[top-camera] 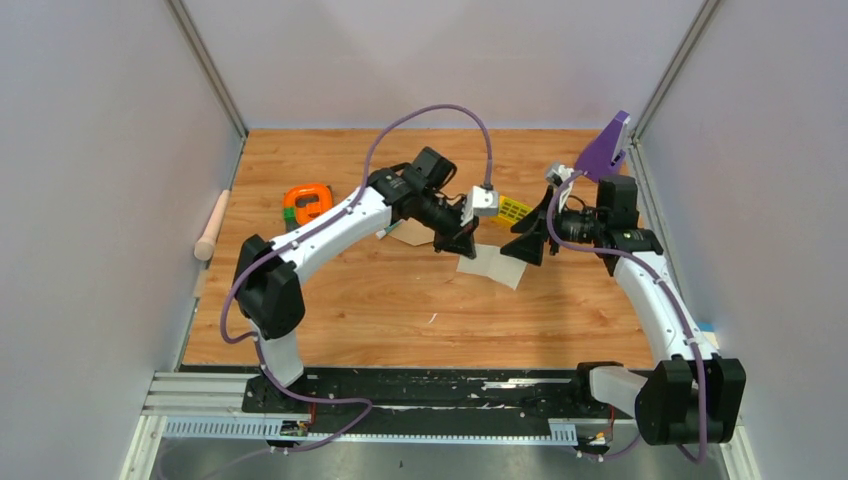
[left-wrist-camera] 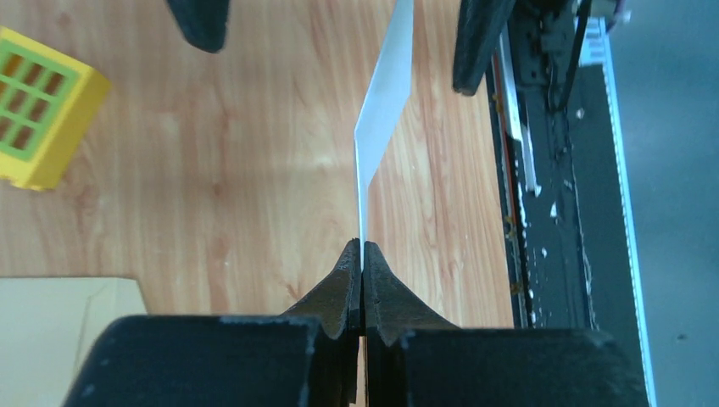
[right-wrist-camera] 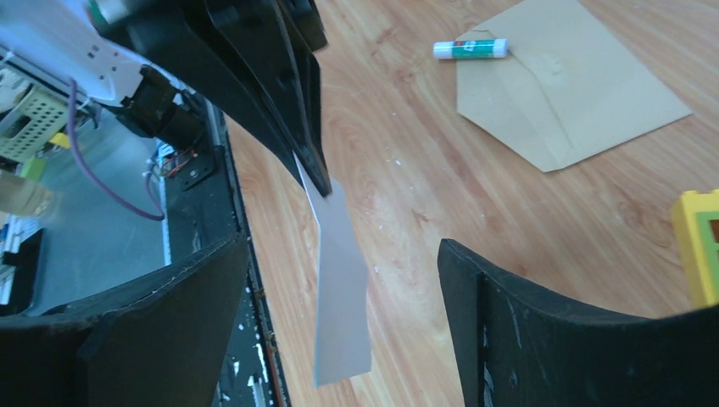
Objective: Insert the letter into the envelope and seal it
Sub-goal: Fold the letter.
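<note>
Pinching one edge of the letter (left-wrist-camera: 386, 102) in our left gripper (left-wrist-camera: 363, 246), jaws closed on it, we hold the sheet above the wooden table (right-wrist-camera: 407, 195). Our right gripper (right-wrist-camera: 339, 254) stands wide, with the sheet between its fingers and touching neither. The envelope (right-wrist-camera: 576, 93) lies flat on the table, well apart, a glue stick (right-wrist-camera: 470, 49) at its edge.

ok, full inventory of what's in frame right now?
letter: 1, white, held off the table, pinched at one edge
envelope: 1, tan-brown, flat on the table
glue stick: 1, white and green, beside the envelope
block: 1, yellow with green grid, far side of the table
orange item: 1, orange and green, far left
wooden rod: 1, pale, left edge
table: 1, wood-grain
left gripper: 1, black, shut on the letter
right gripper: 1, black, open, facing the letter's free end
</note>
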Controlling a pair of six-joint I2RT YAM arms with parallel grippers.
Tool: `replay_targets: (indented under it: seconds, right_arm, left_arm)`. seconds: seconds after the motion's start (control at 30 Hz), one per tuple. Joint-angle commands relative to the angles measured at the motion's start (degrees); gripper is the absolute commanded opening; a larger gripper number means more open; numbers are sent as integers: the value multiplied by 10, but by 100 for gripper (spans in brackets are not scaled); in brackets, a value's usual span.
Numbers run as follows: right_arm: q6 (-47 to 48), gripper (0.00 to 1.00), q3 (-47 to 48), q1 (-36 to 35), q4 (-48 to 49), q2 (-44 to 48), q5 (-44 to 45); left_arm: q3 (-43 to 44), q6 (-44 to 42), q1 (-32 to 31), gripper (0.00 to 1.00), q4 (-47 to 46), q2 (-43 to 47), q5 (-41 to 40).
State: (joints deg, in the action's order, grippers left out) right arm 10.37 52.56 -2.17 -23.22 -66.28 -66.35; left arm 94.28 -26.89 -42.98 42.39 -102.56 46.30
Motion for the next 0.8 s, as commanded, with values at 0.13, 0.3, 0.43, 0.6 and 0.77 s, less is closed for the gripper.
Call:
replay_targets:
  seconds: [0.13, 0.3, 0.43, 0.6, 0.77]
  right_arm:
    - [57, 79, 11, -21, -34, -11, -72]
    - [79, 73, 13, -50, -52, -45, -53]
    - [95, 69, 15, -63, -66, -56, -43]
    - [105, 58, 14, -71, -68, -55, -37]
    - [120, 42, 11, -76, -71, -53, -25]
  left_arm:
    - [56, -101, -32, 0, 121, -42, -44]
    - [69, -98, -39, 0, 132, -50, -48]
    - [74, -90, -40, 0, 131, -50, -42]
    - [76, -88, -40, 0, 131, -47, -32]
    - [80, -78, -38, 0, 129, -47, -25]
